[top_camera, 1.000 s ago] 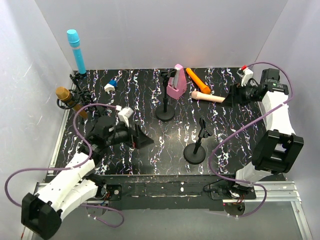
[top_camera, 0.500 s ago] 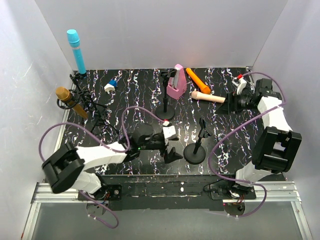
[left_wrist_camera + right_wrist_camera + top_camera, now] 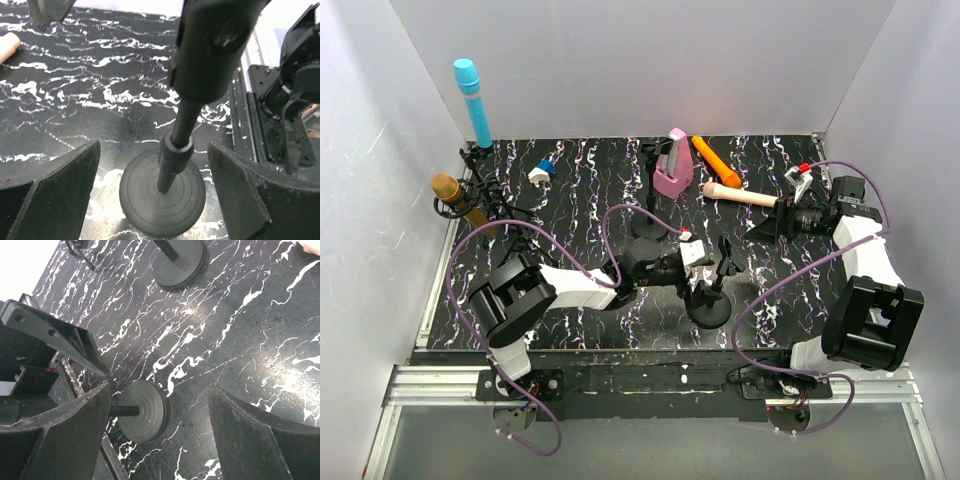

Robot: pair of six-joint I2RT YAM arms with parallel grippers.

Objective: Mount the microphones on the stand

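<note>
The cyan-blue microphone [image 3: 470, 100] and the gold microphone [image 3: 453, 198] sit in clips on stands at the far left. The orange microphone [image 3: 710, 156] and the pale pink-beige microphone [image 3: 735, 194] lie on the mat at the back right. A black round-base stand [image 3: 712, 300] stands front centre. My left gripper [image 3: 704, 283] is open, its jaws either side of that stand's pole [image 3: 176, 150], not touching. My right gripper [image 3: 766, 224] is open and empty, a little nearer than the pink-beige microphone, which shows as a tip in the right wrist view [image 3: 311, 244].
A second black stand [image 3: 650, 205] stands mid-table, beside the pink metronome [image 3: 671, 163]. A small blue and white object [image 3: 540, 170] lies at the back left. White walls close in the left, back and right. The right wrist view shows both stand bases [image 3: 143, 411].
My left arm swung from the left side across to the front stand and now straddles its pole. My right gripper drew back towards the near side, away from the pink-beige microphone.
</note>
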